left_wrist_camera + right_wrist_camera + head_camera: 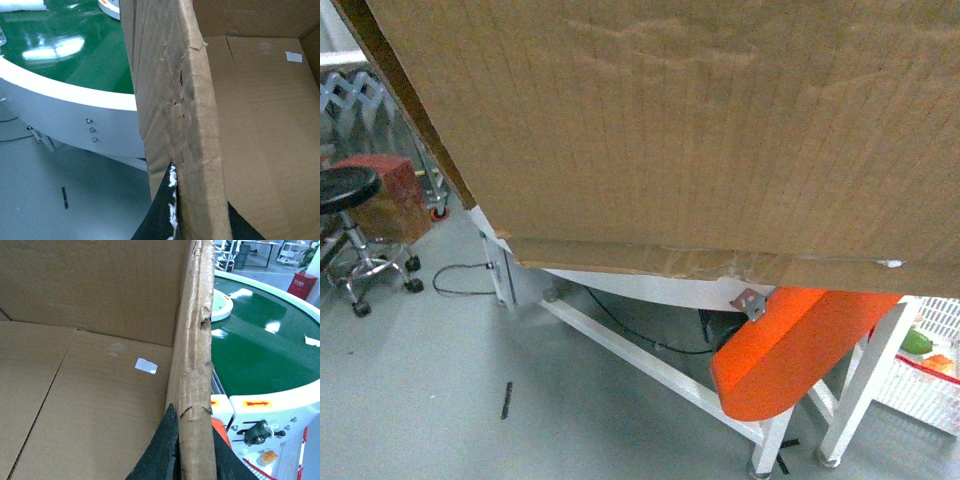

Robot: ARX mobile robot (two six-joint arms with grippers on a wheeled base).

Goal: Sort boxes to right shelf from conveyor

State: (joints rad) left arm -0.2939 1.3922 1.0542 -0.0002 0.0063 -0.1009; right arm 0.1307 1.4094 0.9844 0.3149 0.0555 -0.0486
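We see our left gripper [192, 220] only in its wrist view, at the near edge: two dark fingers [159, 212] closed on the left wall of the box [260, 125], one outside, one inside. Our right gripper [192, 455] mirrors this, its dark fingers [162, 450] pinching the right wall between them. In the head view neither arm can be seen

The big brown corrugated box [700, 130] fills most of my head view, tilted, its taped bottom seam running just above the conveyor's orange side guard [790, 350] and pale grey legs. Its open, flapless top faces my wrists, the ragged torn walls pinched in my left end effector [195, 210] and right end effector [192, 455]. Beside each wall curves the glossy dark-green conveyor [260, 340] with its white rim.
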